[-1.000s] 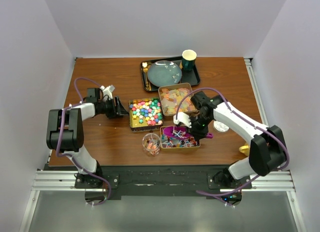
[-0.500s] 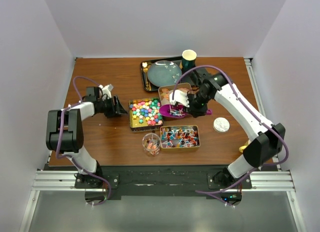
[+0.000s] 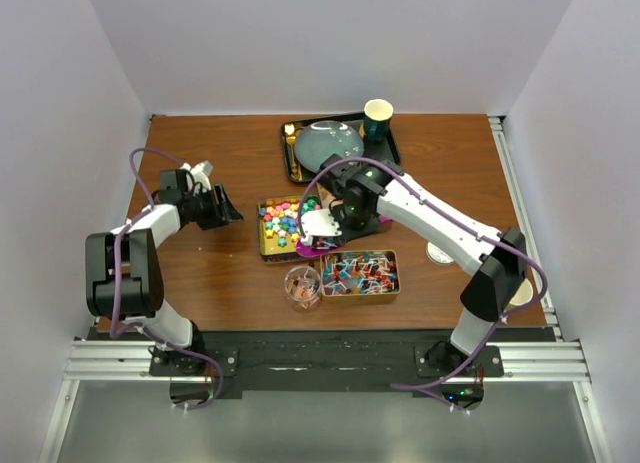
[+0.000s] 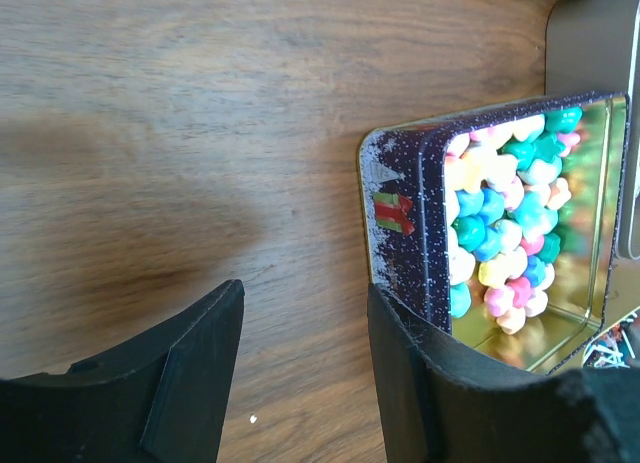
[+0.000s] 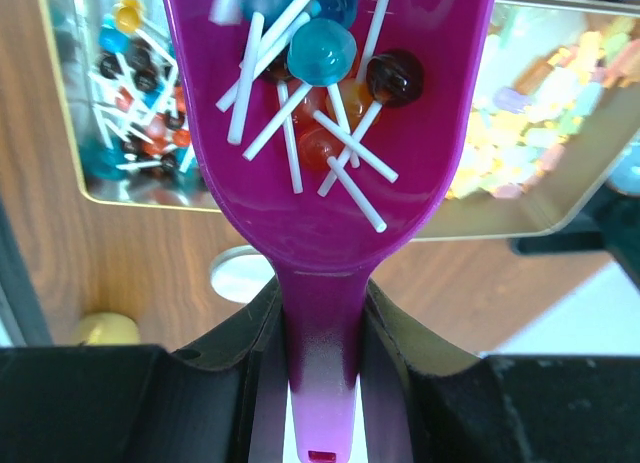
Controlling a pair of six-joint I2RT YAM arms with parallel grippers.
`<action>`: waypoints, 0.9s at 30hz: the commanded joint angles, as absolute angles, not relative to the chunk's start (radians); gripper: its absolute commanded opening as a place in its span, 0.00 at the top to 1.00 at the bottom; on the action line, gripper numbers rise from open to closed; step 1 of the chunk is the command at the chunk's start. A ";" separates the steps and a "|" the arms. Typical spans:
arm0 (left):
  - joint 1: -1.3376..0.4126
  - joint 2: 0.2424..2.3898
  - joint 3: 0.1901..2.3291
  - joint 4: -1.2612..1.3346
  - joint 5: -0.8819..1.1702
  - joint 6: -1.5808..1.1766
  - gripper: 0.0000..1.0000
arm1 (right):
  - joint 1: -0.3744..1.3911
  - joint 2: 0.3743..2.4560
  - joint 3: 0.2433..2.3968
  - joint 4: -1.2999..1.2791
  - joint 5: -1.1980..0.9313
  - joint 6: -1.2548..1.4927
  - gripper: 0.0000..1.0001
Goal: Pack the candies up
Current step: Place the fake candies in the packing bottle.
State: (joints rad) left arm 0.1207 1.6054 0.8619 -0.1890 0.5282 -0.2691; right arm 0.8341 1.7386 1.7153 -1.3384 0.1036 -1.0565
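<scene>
One purple scoop (image 5: 325, 198), loaded with lollipop candies (image 5: 322, 51), handle clamped in right end effector (image 5: 320, 328), held above counter (image 3: 220, 273). One tin (image 4: 400, 243) of multicoloured star-shaped candies (image 4: 500, 223) behind; left end effector (image 4: 300, 333) just beside it, jaws parted, empty.

Star candies (image 4: 495, 228) lie in a tin (image 4: 398, 198); lollipops (image 5: 322, 78) lie in the scoop (image 5: 320, 253).

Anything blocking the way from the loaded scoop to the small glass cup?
Nothing visible does. The right hand holds the purple scoop of lollipops above the star candy tin's near corner; the open-topped glass cup stands just nearer, with only bare table between.
</scene>
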 commanded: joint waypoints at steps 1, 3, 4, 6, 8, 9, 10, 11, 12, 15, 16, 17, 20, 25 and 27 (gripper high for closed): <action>0.140 1.557 0.881 -0.173 0.525 -0.268 0.43 | 0.897 1.736 1.763 -1.585 0.265 -1.045 1.00; 0.146 1.554 0.879 -0.170 0.526 -0.271 0.43 | 0.932 1.732 1.740 -1.585 0.333 -1.051 1.00; 0.147 1.554 0.880 -0.169 0.528 -0.273 0.43 | 0.945 1.729 1.727 -1.586 0.360 -1.064 1.00; 0.150 1.552 0.882 -0.167 0.529 -0.278 0.43 | 0.974 1.715 1.700 -1.585 0.411 -1.080 1.00; 0.155 1.549 0.881 -0.163 0.531 -0.281 0.43 | 0.994 1.713 1.692 -1.586 0.431 -1.084 1.00; 0.155 1.549 0.881 -0.161 0.531 -0.284 0.43 | 1.009 1.713 1.690 -1.588 0.446 -1.086 1.00; 0.156 1.546 0.879 -0.158 0.532 -0.284 0.42 | 1.017 1.713 1.687 -1.586 0.455 -1.092 1.00; 0.160 1.548 0.879 -0.156 0.534 -0.288 0.42 | 1.025 1.713 1.672 -1.586 0.469 -1.095 1.00; 0.158 1.545 0.879 -0.156 0.534 -0.290 0.42 | 1.040 1.712 1.661 -1.586 0.498 -1.098 1.00; 0.164 1.545 0.882 -0.156 0.538 -0.295 0.43 | 1.063 1.716 1.643 -1.586 0.522 -1.100 1.00; 0.164 1.545 0.881 -0.153 0.541 -0.298 0.42 | 1.066 1.717 1.643 -1.589 0.529 -1.098 1.00; 0.166 1.543 0.882 -0.152 0.543 -0.299 0.43 | 1.072 1.718 1.641 -1.588 0.537 -1.100 1.00; 0.166 1.540 0.881 -0.147 0.545 -0.304 0.43 | 1.089 1.718 1.635 -1.588 0.567 -1.103 1.00; 0.170 1.532 0.884 -0.146 0.554 -0.310 0.42 | 1.106 1.713 1.623 -1.588 0.623 -1.112 1.00; 0.169 1.526 0.884 -0.144 0.561 -0.310 0.42 | 1.106 1.712 1.620 -1.589 0.643 -1.112 1.00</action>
